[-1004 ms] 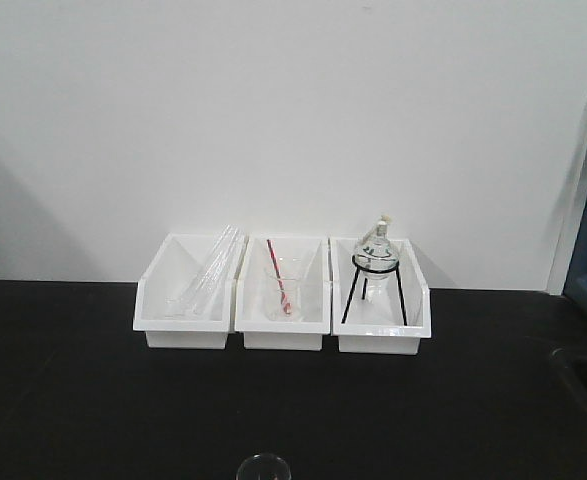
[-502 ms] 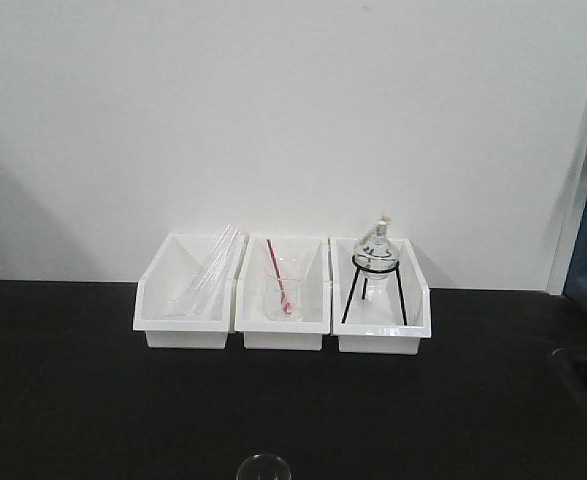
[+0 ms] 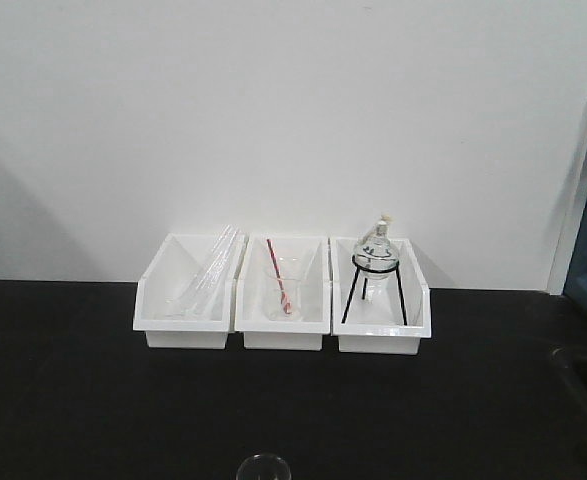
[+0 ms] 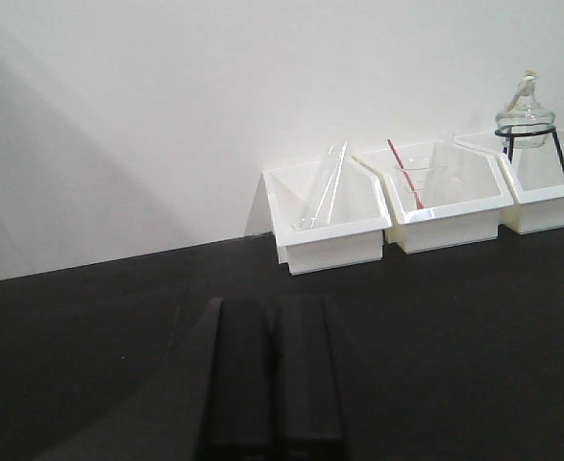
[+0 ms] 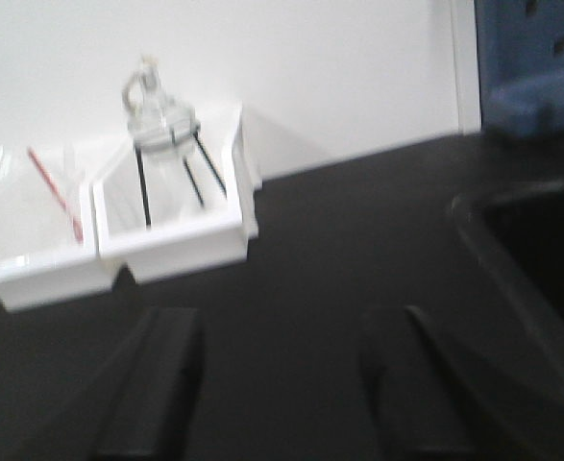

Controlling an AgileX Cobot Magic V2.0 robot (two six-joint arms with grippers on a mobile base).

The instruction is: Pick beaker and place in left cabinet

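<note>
**Operator:** Where is the beaker from where you sit?

**Me:** The beaker (image 3: 263, 468) stands on the black table (image 3: 73, 400) at the near edge of the front view, close to my base. Only its round rim shows there. It is well apart from the three white bins (image 3: 283, 335) along the wall.

**Operator:** And relative to your jaws?

**Me:** In the left wrist view it is cut off at the right edge, so it lies to the right of my left gripper (image 4: 274, 317) and roughly level with it. It stands upright with its mouth up, so its long axis is vertical. In the right wrist view I cannot find it at all. That camera looks toward the flask on the tripod (image 5: 157, 110) and a dark basin (image 5: 541, 269) to the right.

**Operator:** Which arm, then?

**Me:** I judge the right, since its jaws are already open. It would need to swing left to centre the glass between the fingers.

**Operator:** How are the jaws set?

**Me:** The left fingers are pressed together with no gap between them, and they hold nothing. They hang low over the table, pointing at the wall. They must part before they can straddle the glass. My right gripper (image 5: 277, 327) is spread wide and empty, also low and level. That picture is blurred.

**Operator:** The cabinet?

**Me:** I take it to be the left one of the three white bins.
</note>
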